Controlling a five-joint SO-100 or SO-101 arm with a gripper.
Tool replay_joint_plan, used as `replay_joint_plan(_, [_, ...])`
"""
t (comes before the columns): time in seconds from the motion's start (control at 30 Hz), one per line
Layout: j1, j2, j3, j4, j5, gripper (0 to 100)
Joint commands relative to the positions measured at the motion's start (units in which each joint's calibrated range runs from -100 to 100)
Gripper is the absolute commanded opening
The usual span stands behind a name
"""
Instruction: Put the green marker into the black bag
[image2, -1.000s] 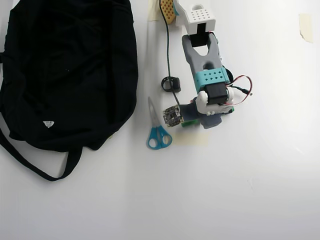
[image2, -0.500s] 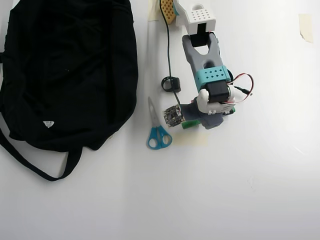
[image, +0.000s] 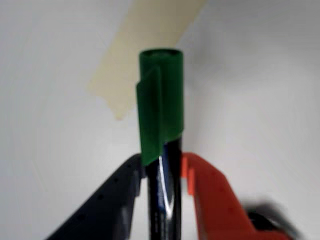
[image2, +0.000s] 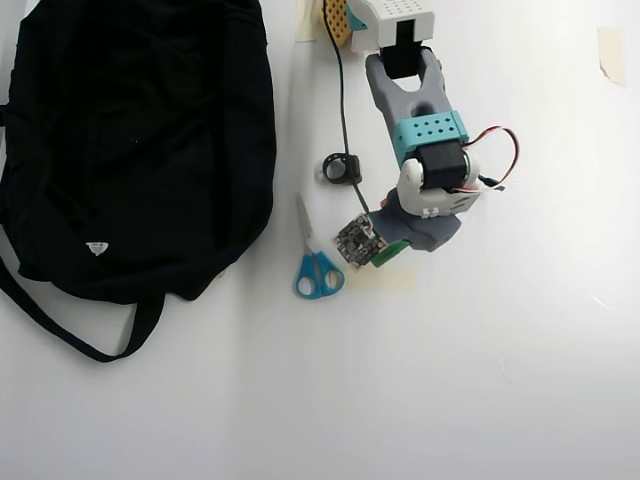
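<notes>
In the wrist view my gripper (image: 163, 172) is shut on the green marker (image: 161, 112). Its dark glossy barrel sits between the dark finger (image: 117, 195) and the orange finger (image: 210, 200), and its green cap points up toward the camera, above the white table. In the overhead view only the marker's green cap (image2: 385, 255) peeks out under my arm, right of the scissors. The black bag (image2: 140, 140) lies flat at the left of the overhead view, well apart from the gripper, with a small white tag (image2: 97, 247) and a strap (image2: 60, 325) trailing below it.
Blue-handled scissors (image2: 315, 262) lie between the bag and the arm. A small black ring-shaped object (image2: 341, 168) sits by a black cable (image2: 342, 100). A strip of beige tape (image: 145, 45) is on the table under the marker; another strip (image2: 611, 52) is at the far right.
</notes>
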Motion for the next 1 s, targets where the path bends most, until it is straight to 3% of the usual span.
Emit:
replay_joint_plan(0.0, [-0.3,-6.3,0.4,0.4,5.2,2])
replay_joint_plan(0.23, [0.2,-10.5,4.3,0.4,12.8,2])
replay_joint_plan(0.97, [3.0,-27.7,18.9,0.4,24.1,2])
